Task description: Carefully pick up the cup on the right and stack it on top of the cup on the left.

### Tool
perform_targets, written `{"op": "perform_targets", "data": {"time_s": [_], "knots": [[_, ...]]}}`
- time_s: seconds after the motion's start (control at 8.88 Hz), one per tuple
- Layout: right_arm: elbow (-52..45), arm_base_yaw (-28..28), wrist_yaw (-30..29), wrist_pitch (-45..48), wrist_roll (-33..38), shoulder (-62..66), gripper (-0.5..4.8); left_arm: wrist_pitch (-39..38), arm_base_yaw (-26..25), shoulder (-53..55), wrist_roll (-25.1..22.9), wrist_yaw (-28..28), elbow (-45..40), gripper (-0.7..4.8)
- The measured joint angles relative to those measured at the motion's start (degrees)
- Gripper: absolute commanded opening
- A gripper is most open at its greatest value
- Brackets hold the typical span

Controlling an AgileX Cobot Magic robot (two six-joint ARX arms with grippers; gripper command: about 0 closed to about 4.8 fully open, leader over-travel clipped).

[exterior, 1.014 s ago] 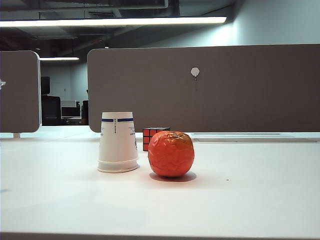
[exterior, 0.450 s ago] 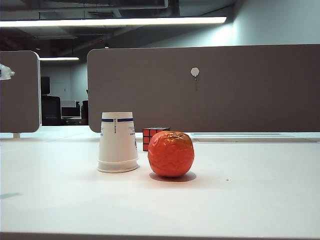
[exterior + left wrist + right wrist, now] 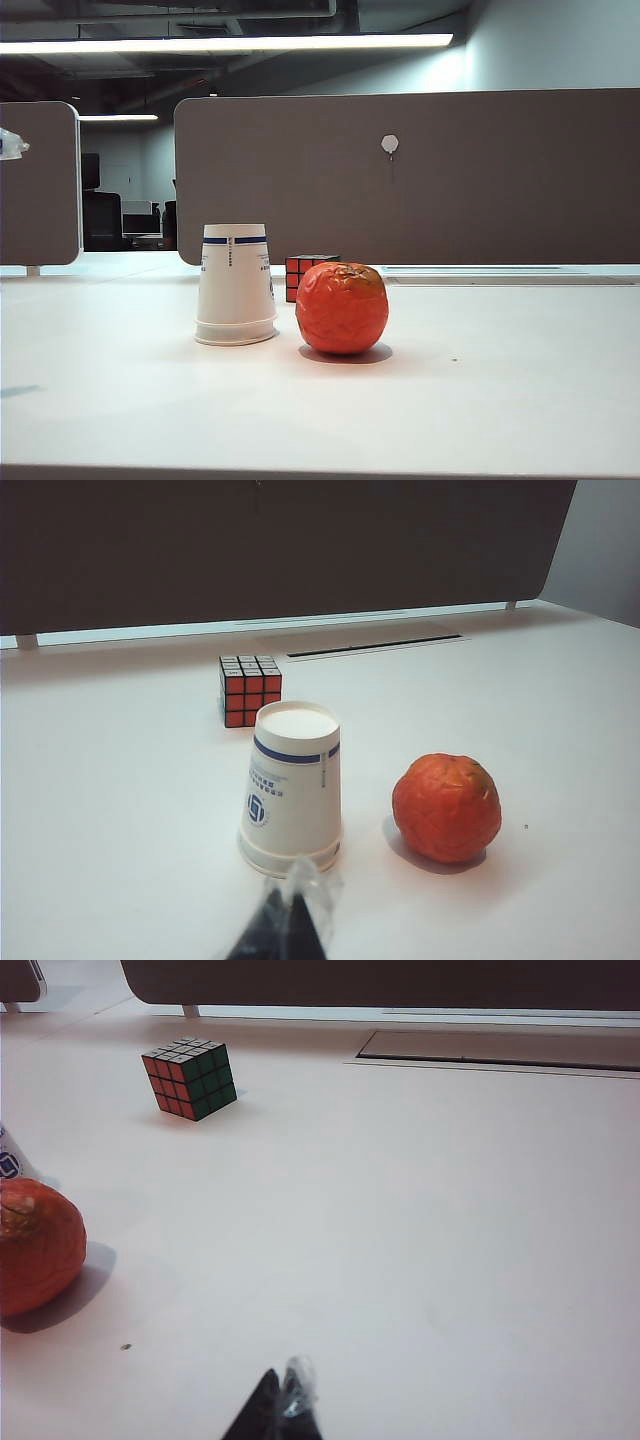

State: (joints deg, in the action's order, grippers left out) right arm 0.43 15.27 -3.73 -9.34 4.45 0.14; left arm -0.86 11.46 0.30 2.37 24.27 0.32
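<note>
One white paper cup with a blue band stands upside down on the table; its base shows a doubled rim, like two cups nested. No separate cup shows to its right. In the left wrist view the cup stands just beyond my left gripper, which is shut, empty and hangs above the table. Its tape-wrapped tip pokes in at the left edge of the exterior view. My right gripper is shut and empty over bare table, well away from the cup, which shows only as a sliver.
An orange sits close to the cup's right side. A Rubik's cube stands behind them. A grey partition closes the table's far edge, with a cable slot in front of it.
The left gripper's tip has come further into the exterior view at the left edge and risen a little; its shadow now lies on the table. Cup, orange and cube have not moved.
</note>
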Motion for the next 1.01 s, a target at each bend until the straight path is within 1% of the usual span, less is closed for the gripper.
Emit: {"op": "perform_targets", "data": {"time_s": [0.23,0.34,0.45,0.79,1.01], "knots": [[0.0,0.0,0.0,0.0,0.0,0.0,-0.01,0.37,-0.02,0.0,-0.22,-3.63,0.0,-0.05],[0.0,0.0,0.0,0.0,0.0,0.0,-0.01,3.17,-0.02,0.0,-0.22,-7.17,0.0,-0.05],[0.0,0.0,0.0,0.0,0.0,0.0,-0.01,3.89,-0.02,0.0,-0.22,-8.87,0.0,-0.05],[0.0,0.0,0.0,0.0,0.0,0.0,0.0,4.07,-0.02,0.0,-0.22,-10.6,0.0,-0.05],[0.0,0.0,0.0,0.0,0.0,0.0,-0.01,4.07,-0.02,0.0,-0.22,-10.62,0.0,-0.05]]}}
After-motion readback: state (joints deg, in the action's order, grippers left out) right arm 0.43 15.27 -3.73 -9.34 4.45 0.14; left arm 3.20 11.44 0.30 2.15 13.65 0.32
